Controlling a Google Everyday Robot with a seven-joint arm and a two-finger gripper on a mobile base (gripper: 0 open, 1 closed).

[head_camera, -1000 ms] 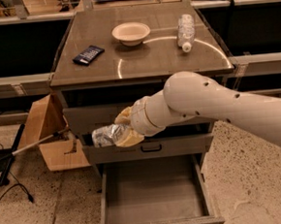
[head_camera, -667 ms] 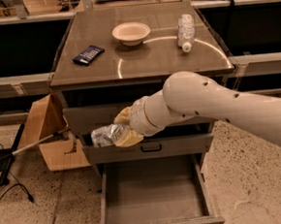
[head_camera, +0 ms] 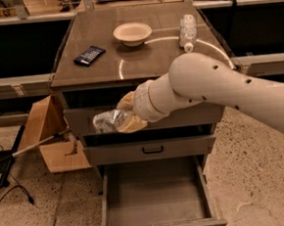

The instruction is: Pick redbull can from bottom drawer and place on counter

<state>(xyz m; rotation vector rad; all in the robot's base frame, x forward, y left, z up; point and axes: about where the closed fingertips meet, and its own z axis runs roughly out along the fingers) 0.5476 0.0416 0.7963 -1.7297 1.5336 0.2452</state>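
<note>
Cardboard box (head_camera: pixel 49 138) on floor (head_camera: pixel 37 211), far left; redbull can (head_camera: pixel 105 121) gripped sideways in hand (head_camera: pixel 123 117), held in front of the 2 upper drawers (head_camera: pixel 184 146), below table (head_camera: pixel 143 62) edge; bottom drawer (head_camera: pixel 156 195) pulled open beneath; white bowl (head_camera: pixel 132 33), then clear bottle (head_camera: pixel 187 30), up on table.

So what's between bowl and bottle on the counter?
Nothing: bare counter between bowl and bottle, camera view. The hand holds redbull can below counter's front edge.

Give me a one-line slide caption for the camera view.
Gripper holds the redbull can above the open bottom drawer, not yet on the counter.
</note>
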